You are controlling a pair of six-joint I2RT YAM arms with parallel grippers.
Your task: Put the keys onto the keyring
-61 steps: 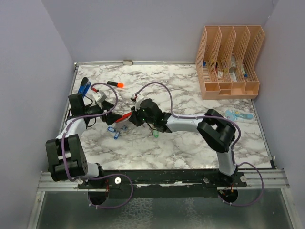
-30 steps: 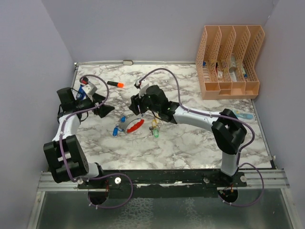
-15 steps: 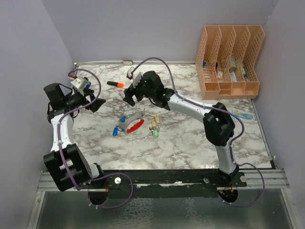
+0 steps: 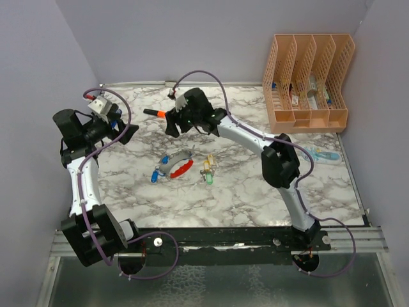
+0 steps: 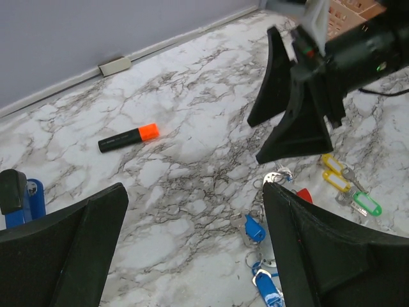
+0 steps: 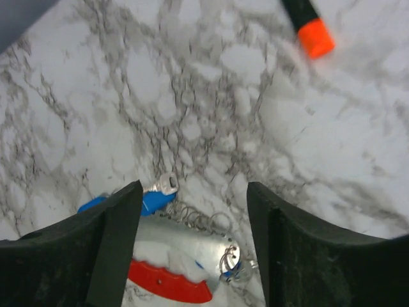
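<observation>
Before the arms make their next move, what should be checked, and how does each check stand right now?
1. Left claw open and empty: ok.
2. Right claw open and empty: ok.
3. Keyring free of both claws: ok.
4. Blue keys threaded on the keyring: cannot tell.
5. Yellow and green keys on the keyring: not ok, they lie apart beside it.
6. Orange marker clear of the keys: ok.
</observation>
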